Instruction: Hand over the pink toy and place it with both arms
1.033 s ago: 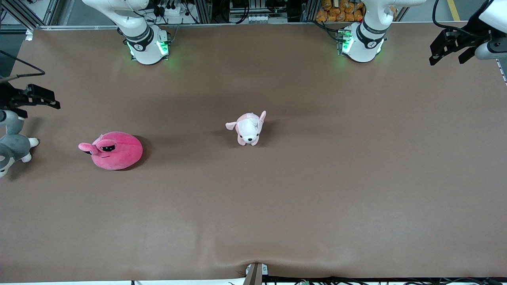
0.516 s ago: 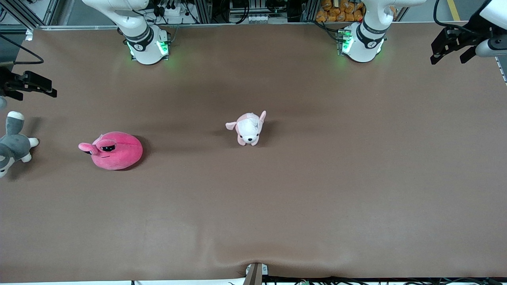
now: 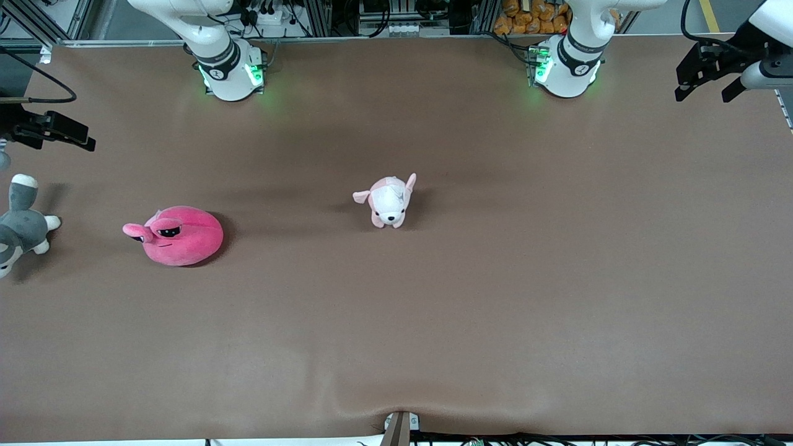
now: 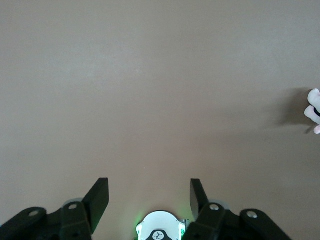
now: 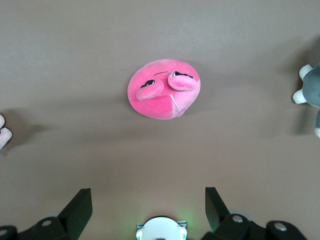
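since a second ago the right gripper [image 3: 68,133] has risen slightly, high above the grey plush [image 3: 21,224] at the front frame's left edge, likely to swing to its target; the left gripper [image 3: 706,77] waits, upper right. both jaws are spread, empty. the pink toy [image 3: 179,235] lies on the surface [image 3: 495,279], lower left, below the right jaws, centred in the right wrist view.
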Controlling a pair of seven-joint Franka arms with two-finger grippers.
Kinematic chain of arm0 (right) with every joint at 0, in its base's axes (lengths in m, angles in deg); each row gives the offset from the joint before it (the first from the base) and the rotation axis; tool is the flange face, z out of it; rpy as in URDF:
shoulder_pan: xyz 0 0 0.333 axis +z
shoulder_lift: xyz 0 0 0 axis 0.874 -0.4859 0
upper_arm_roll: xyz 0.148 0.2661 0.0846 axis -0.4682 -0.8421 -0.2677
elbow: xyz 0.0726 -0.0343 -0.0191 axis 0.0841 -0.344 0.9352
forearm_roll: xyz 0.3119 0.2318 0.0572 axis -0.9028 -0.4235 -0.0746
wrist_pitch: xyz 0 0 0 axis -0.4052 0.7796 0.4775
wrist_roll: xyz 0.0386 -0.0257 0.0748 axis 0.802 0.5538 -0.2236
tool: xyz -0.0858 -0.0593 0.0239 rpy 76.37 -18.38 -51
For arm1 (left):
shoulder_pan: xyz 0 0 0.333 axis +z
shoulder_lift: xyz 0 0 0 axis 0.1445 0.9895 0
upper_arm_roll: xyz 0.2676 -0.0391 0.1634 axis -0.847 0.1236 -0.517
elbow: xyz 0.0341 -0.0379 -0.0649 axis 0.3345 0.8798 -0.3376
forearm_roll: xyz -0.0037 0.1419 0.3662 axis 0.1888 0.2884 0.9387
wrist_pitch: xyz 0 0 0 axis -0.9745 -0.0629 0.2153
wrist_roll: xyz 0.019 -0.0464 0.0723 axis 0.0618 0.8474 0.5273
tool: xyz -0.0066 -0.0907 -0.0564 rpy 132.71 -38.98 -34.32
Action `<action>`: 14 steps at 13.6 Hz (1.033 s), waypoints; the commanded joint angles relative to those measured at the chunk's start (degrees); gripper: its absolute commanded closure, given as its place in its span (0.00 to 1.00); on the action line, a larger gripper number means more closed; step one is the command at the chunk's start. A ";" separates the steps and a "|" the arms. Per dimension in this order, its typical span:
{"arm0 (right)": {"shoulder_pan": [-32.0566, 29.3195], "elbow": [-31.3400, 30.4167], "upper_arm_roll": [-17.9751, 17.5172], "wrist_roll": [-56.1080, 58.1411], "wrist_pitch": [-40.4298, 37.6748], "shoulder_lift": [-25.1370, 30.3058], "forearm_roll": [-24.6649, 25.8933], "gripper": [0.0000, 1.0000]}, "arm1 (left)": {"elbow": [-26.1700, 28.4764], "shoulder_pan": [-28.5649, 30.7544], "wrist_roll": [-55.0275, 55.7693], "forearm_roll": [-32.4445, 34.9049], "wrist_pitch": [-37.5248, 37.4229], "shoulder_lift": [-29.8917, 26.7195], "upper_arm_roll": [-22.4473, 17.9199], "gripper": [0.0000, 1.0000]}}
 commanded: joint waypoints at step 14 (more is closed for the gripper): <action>1.47 1.32 -0.10 -1.24 -1.05 2.03 0.87 0.00 | -2.24 0.18 -2.42 -1.68 0.14 1.71 -1.94 0.26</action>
